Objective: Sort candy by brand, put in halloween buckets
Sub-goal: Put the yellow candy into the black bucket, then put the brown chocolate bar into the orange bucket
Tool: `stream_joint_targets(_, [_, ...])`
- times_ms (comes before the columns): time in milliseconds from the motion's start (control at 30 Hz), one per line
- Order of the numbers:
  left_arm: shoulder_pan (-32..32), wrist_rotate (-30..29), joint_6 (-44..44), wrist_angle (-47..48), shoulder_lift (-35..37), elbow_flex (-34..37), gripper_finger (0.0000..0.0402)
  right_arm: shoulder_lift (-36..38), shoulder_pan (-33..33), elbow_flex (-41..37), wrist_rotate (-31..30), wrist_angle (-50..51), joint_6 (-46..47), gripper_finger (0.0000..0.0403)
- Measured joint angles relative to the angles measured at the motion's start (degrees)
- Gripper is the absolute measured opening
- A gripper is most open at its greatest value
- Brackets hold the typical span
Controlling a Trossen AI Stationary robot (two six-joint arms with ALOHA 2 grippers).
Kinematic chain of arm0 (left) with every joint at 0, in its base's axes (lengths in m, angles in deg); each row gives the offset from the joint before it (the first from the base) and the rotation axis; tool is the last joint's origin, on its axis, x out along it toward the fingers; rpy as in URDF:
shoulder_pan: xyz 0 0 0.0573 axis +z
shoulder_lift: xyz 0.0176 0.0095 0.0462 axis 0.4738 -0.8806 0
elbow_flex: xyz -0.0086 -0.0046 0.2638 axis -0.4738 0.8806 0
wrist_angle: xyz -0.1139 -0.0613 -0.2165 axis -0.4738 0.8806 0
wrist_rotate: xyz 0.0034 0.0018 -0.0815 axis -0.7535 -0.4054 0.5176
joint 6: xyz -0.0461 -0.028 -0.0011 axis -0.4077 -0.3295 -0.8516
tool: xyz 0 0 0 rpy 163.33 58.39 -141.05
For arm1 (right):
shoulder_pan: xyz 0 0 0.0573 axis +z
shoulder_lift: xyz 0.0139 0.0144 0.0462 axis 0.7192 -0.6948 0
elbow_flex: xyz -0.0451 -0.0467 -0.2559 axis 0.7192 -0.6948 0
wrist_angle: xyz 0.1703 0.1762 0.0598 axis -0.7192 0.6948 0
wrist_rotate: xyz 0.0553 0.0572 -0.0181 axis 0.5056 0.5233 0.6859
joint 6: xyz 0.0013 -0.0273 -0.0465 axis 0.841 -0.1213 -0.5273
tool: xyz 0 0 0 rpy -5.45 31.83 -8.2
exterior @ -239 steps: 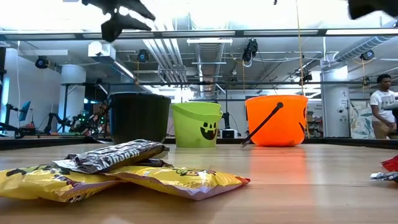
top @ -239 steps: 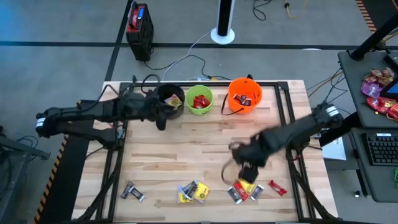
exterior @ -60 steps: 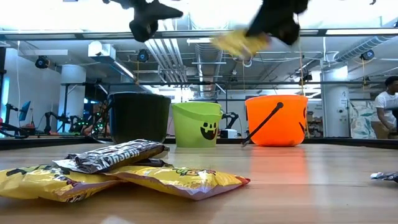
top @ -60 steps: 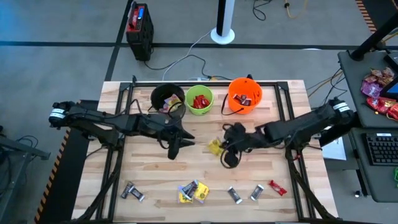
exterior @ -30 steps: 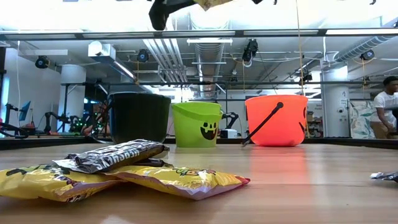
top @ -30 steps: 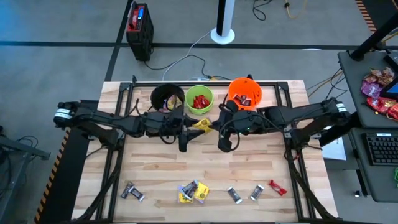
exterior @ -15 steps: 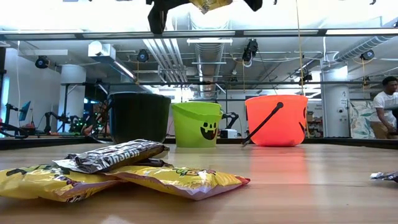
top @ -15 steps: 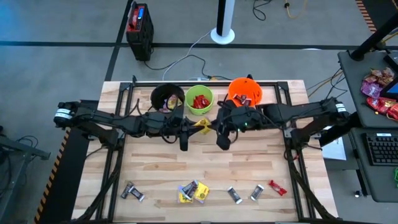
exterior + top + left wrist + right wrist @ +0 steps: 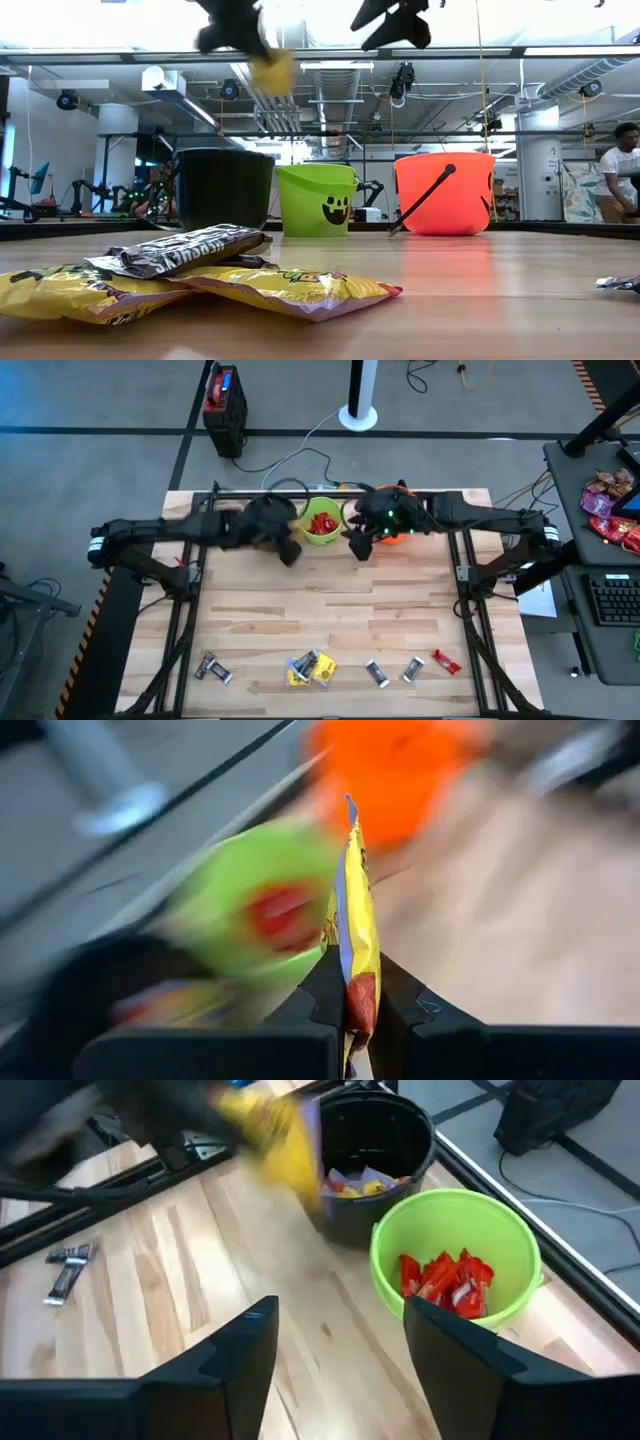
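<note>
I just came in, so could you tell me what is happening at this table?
The left hand is shut on a yellow candy packet near the black plastic bucket. The right hand, open and empty, hangs by the lime green bucket. More wrapped candy lies on the wooden table.

grey floor [image 9: 100, 400] w/ dark tape lines, white pole base [image 9: 358, 415], ceiling pipes [image 9: 330, 90] & strip lights, person [image 9: 618, 165] far back.
</note>
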Motion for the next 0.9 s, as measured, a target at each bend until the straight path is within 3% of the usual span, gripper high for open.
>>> stream_joint_targets(67, [4.6, -3.8, 3.3, 12.6, -0.9, -3.8, 0.0001, 0.0, -1.7, 0.0, 1.4, 0.1, -1.2, 0.0216])
stream_joint_targets(133, [10.4, -3.8, 7.5, 20.4, -1.5, -5.8, 0.0001, -0.1, -2.9, 0.0, 1.8, 0.0, -2.3, 0.0219])
stream_joint_targets(200, [17.1, 1.7, 12.2, 22.5, -1.8, -6.1, 0.0, -0.1, -3.8, 0.0, 1.9, 0.0, -3.5, 0.0221])
stream_joint_targets(300, [26.4, 14.5, 16.0, 20.0, -3.1, -3.4, 0.0, -0.2, -4.6, 0.0, 1.9, 0.0, -5.6, 0.0221])
stream_joint_targets(433, [33.9, 23.0, 15.8, 17.2, -5.6, -0.9, 0.001, -0.2, -5.1, 0.0, 1.9, 0.7, -7.0, 0.0222])
stream_joint_targets(500, [35.4, 25.4, 15.9, 16.6, -6.7, -0.5, 0.0022, -0.2, -5.3, -0.1, 2.1, 1.8, -7.5, 0.0222])
stream_joint_targets(900, [34.9, 26.6, 14.0, 17.1, -7.2, -3.7, 0.0131, -0.3, -6.2, -0.1, 3.4, 6.0, -9.4, 0.0222])
